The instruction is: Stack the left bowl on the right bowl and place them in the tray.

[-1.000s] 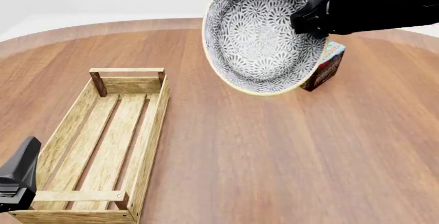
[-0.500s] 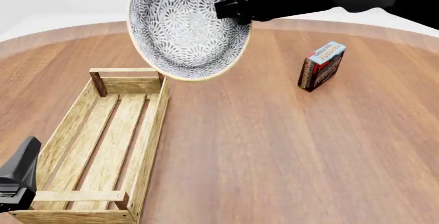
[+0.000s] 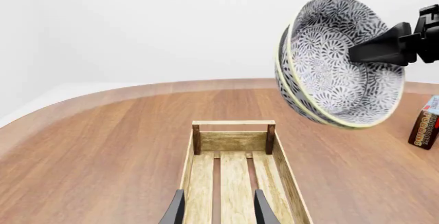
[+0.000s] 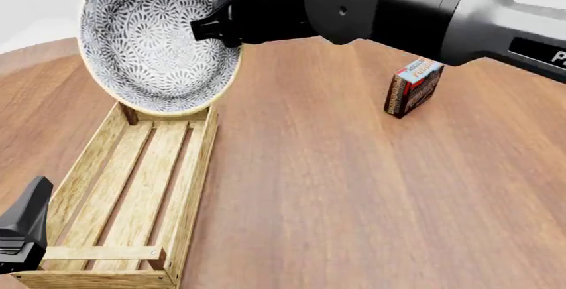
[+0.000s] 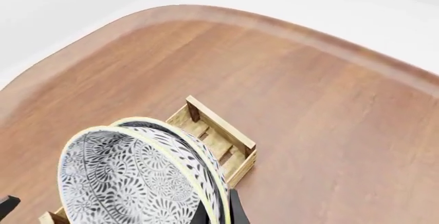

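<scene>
Plainly, the scene at this moment:
Stack: the two bowls (image 4: 150, 40) were nested, a double cream rim showing in both wrist views; which was the left bowl and which the right bowl could not be told.
Position: the pair hung in the air over the far end of the tray (image 4: 124, 189), touching neither it nor the table (image 4: 354, 189).
Grip: the right gripper (image 4: 232, 27) was clamped on the stacked rims at the side toward the right arm, one finger inside the upper bowl and one behind, likely so that both bowls travelled as one.
Tilt: the bowls stood almost on edge, mouths facing the front camera and a little upward; held by one rim, they probably hung that way.
Tray axis: its long side ran away from the arms, slightly angled, rail handles at near and far ends, slats along the length.
Left gripper (image 3: 218, 215): fingers apart, holding nothing, low at the tray's near end and pointing along it.
Box (image 4: 414, 86): red-and-blue, upright, well apart on the right.
Judgement: levelling seemed needed before lowering.
</scene>
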You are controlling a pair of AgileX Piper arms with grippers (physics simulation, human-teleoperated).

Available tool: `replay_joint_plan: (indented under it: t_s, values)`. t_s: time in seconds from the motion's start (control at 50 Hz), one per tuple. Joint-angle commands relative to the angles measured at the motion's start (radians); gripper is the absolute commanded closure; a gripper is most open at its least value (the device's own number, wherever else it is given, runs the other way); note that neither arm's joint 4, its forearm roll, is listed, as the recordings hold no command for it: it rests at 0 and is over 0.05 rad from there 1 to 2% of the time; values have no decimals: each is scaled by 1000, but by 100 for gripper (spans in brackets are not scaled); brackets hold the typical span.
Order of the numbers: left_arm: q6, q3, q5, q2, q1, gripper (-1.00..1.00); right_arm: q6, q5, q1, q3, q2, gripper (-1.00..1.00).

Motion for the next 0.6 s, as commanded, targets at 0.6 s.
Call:
replay_joint_plan:
  t_s: [0.6]
  values:
    - [0,0,0,0,0,-100,145,-142,102,-240,373,100]
